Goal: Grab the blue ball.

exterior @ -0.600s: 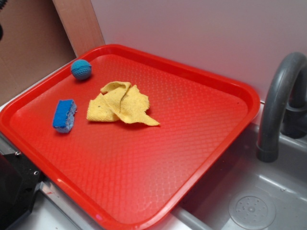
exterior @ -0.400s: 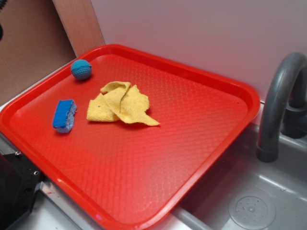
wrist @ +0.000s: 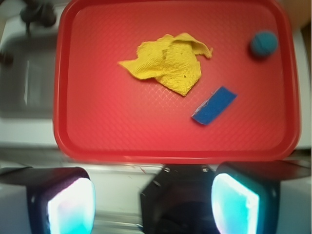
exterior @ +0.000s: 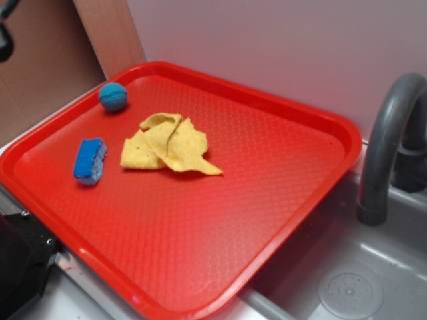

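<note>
The blue ball (exterior: 113,97) (wrist: 263,44), small, round and knitted, rests in the far left corner of the red tray (exterior: 280,200) (wrist: 97,141). In the wrist view my gripper (wrist: 153,204) is open, its two pale pads wide apart with nothing between them, high above the tray's near edge and far from the ball. In the exterior view only a dark bit of the arm (exterior: 5,33) shows at the top left corner.
A crumpled yellow cloth (exterior: 170,145) (wrist: 168,63) and a blue sponge (exterior: 90,160) (wrist: 214,105) lie on the tray near the ball. A grey sink (exterior: 347,280) with a faucet (exterior: 387,147) sits to the right. A black block (exterior: 20,260) stands by the tray's front left edge.
A dark part of the arm has come further into the exterior view's top left corner. The ball, cloth and sponge have not moved.
</note>
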